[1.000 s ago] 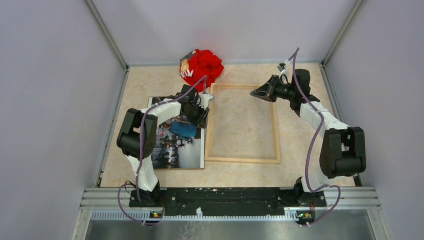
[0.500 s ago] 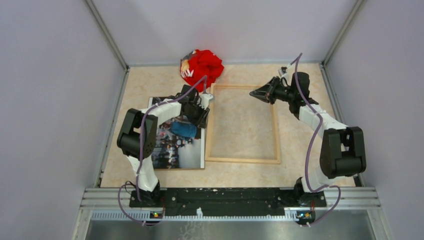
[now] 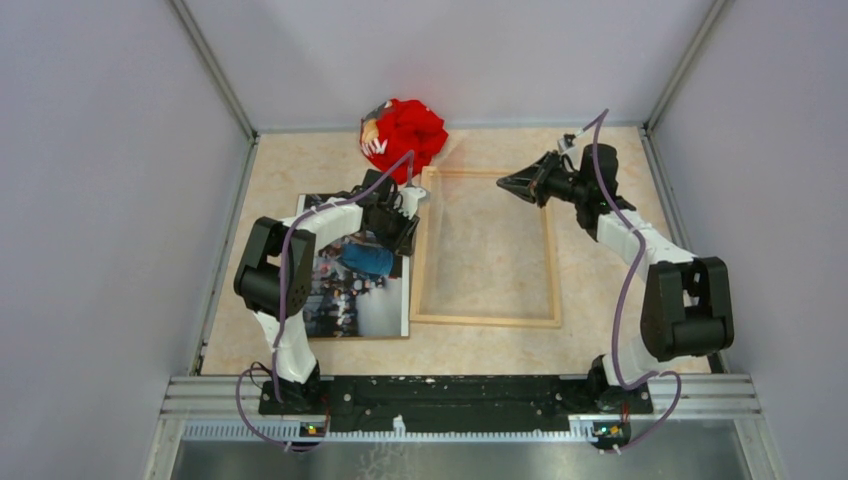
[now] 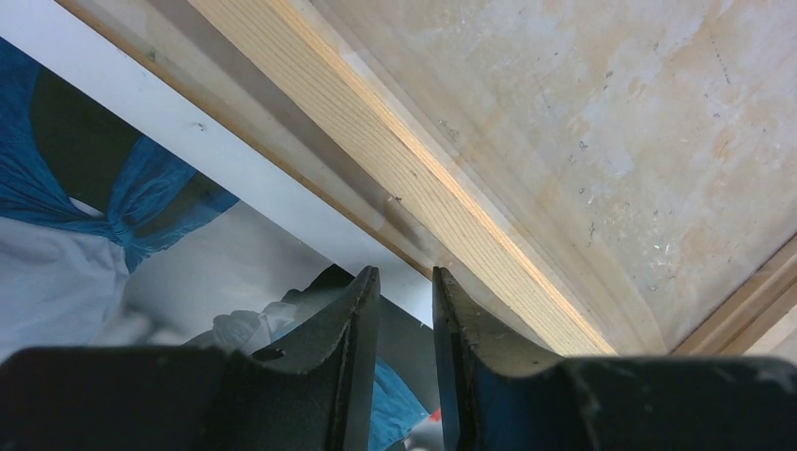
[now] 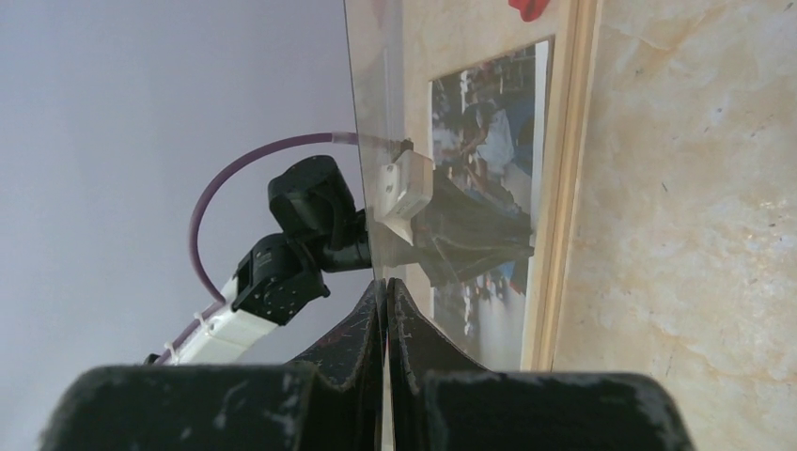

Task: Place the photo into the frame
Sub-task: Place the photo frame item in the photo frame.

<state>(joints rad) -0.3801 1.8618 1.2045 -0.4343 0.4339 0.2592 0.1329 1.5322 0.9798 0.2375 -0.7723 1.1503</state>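
Observation:
The photo [image 3: 350, 290] lies flat at the left, its white right edge [image 4: 235, 178] beside the left rail of the light-wood frame [image 3: 485, 322]. My left gripper [image 3: 405, 235] hovers low over that edge, its jaws a narrow gap apart [image 4: 406, 274] with nothing visibly between them. My right gripper [image 3: 505, 184] is raised over the frame's far right part and shut [image 5: 385, 284] on the edge of a clear pane [image 5: 376, 141], which is tilted up. Through the pane I see the photo [image 5: 489, 122] and the frame's rail [image 5: 559, 188].
A crumpled red cloth [image 3: 403, 135] sits at the back, just beyond the frame's far left corner. Grey walls close in the table on three sides. The left arm [image 5: 301, 235] shows beyond the pane in the right wrist view.
My right gripper has moved slightly left and back with the clear pane. The left gripper stays in place and its jaws have narrowed a little.

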